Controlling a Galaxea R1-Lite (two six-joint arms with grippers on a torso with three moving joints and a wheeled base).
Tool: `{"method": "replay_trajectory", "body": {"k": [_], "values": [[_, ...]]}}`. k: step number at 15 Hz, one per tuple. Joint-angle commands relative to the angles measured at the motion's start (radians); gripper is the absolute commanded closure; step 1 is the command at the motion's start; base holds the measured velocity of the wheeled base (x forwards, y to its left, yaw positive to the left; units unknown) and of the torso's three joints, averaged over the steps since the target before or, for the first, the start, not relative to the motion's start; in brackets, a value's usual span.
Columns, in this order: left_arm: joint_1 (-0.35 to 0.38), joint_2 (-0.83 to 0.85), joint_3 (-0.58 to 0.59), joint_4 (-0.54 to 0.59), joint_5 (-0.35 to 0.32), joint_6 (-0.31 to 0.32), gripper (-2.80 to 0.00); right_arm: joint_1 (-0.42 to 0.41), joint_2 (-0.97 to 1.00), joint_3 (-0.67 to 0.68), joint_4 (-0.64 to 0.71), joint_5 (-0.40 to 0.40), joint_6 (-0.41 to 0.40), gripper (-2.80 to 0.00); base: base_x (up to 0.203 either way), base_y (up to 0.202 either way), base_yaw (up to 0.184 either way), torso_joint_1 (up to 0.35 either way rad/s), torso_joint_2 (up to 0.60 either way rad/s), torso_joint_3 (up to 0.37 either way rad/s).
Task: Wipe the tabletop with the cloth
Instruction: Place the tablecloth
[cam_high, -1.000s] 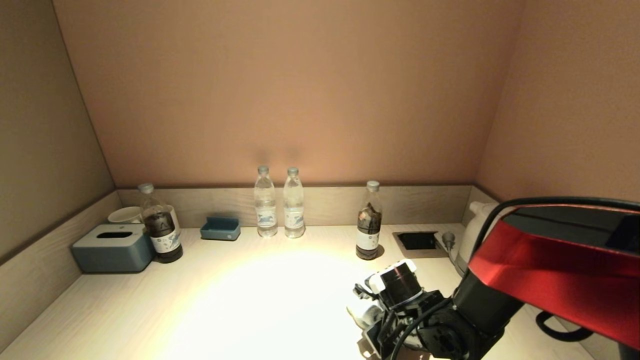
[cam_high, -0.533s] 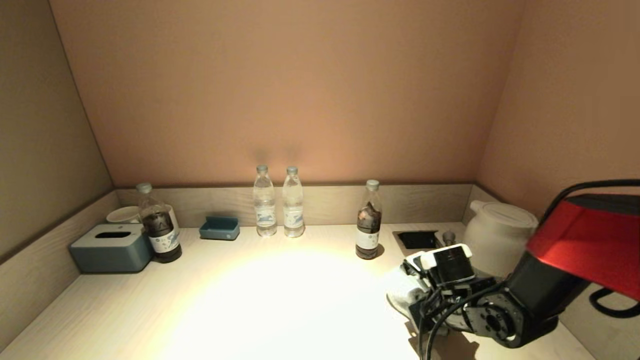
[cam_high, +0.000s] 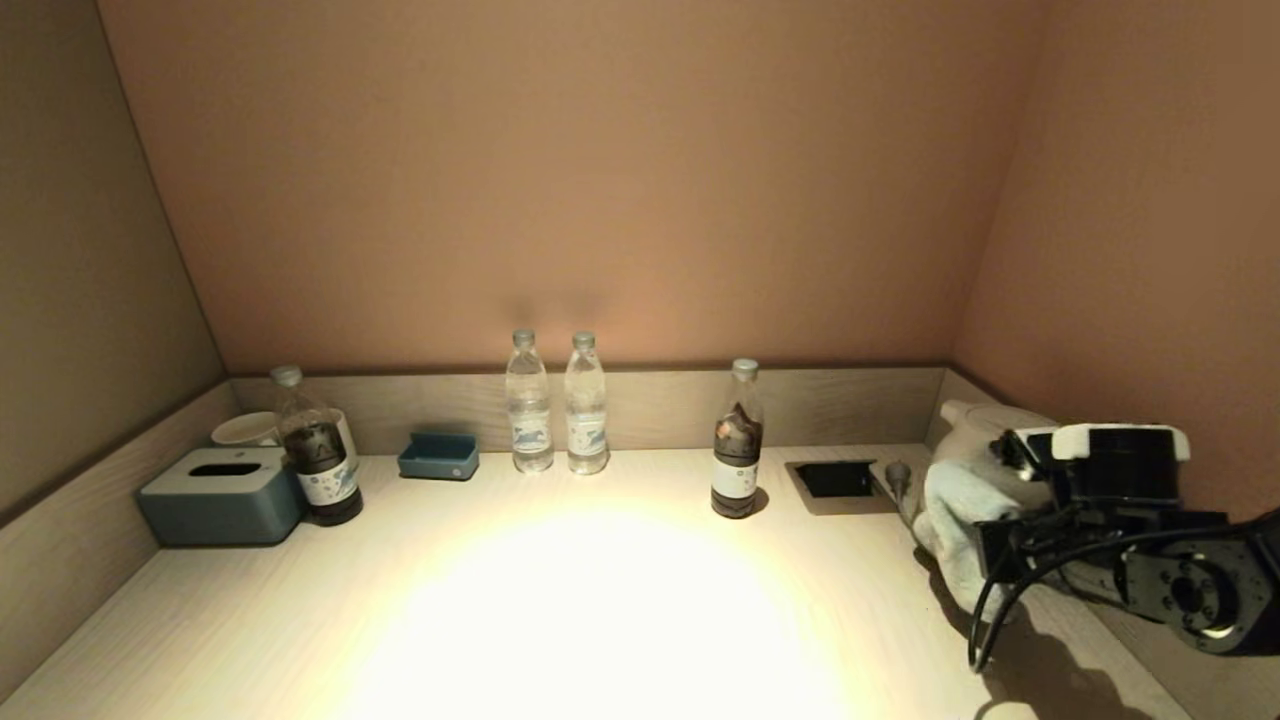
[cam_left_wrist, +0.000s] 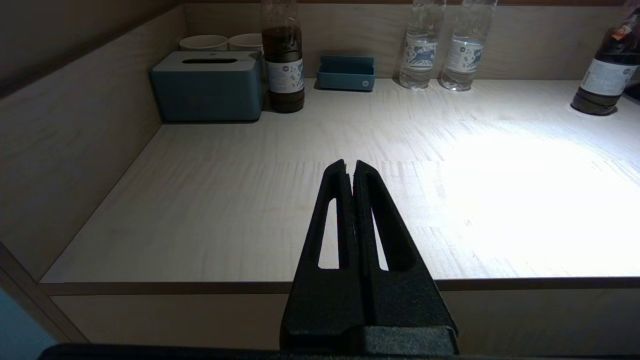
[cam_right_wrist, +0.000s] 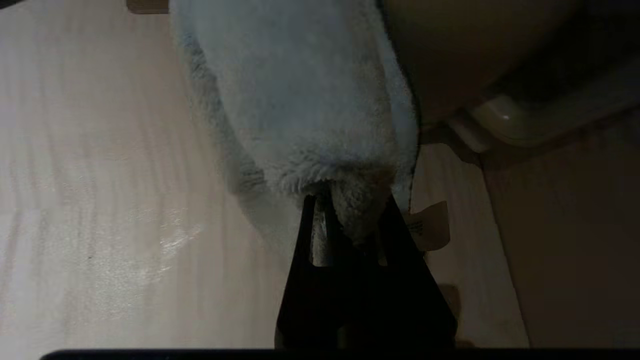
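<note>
Pale wood-grain tabletop (cam_high: 560, 600) sat in a recessed nook with plain tan walls and a low wooden backsplash, a bright light pool at its centre. Right gripper (cam_right_wrist: 350, 220) was clamped on one edge of the cloth (cam_high: 960, 510), holding it at the far right of the counter, just in front of the white kettle (cam_high: 985, 420). Cloth hung or draped down from the pinch toward the surface; whether its lower end pressed the wood could not be told. A small tag showed beside the fingers in the right wrist view.

Progress judgement: cloth was grasped and at the surface's right edge, so wiping looked underway or at the end of a stroke. A faint damp-looking sheen on the wood near the cloth hinted some area was covered. Left and centre parts gave no clear sign either way, so most of the tabletop probably remained.

Left gripper (cam_left_wrist: 354, 167) was parked off the front edge on the left, fingers pressed together, holding nothing.

Materials:
- cloth: thick, fluffy microfibre, pale grey-blue, soft and limp, bunched at the pinch
- tabletop: smooth matte laminate, light streaked grain
- two clear water bottles (cam_high: 557, 405): thin plastic, labelled
- two dark drink bottles (cam_high: 737, 445): plastic, part full
- tissue box (cam_high: 222, 497): blue-grey, rounded, slotted top
- small blue tray (cam_high: 439, 457)
- white cups (cam_high: 245, 430) behind the box
- recessed black socket panel (cam_high: 838, 482)
</note>
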Motion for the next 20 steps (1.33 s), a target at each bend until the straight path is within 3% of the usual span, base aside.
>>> {"method": "replay_trajectory", "body": {"k": [1,6,11,20], "values": [[0.000,0.000,0.000,0.000,0.000,0.000,0.00,-0.068,-0.037,0.018,-0.005,0.004,0.004,0.00,0.000,0.000,0.000,0.000,0.00,0.000],[0.000,0.000,0.000,0.000,0.000,0.000,0.00,-0.171,-0.038,0.081,-0.001,0.009,0.064,0.00,0.000,0.000,0.000,0.000,0.00,0.000],[0.000,0.000,0.000,0.000,0.000,0.000,0.00,-0.193,-0.071,0.192,-0.008,0.057,0.070,0.00,0.000,0.000,0.000,0.000,0.00,0.000],[0.000,0.000,0.000,0.000,0.000,0.000,0.00,-0.236,0.010,0.197,-0.031,0.088,0.072,0.00,0.000,0.000,0.000,0.000,0.00,0.000]]}}
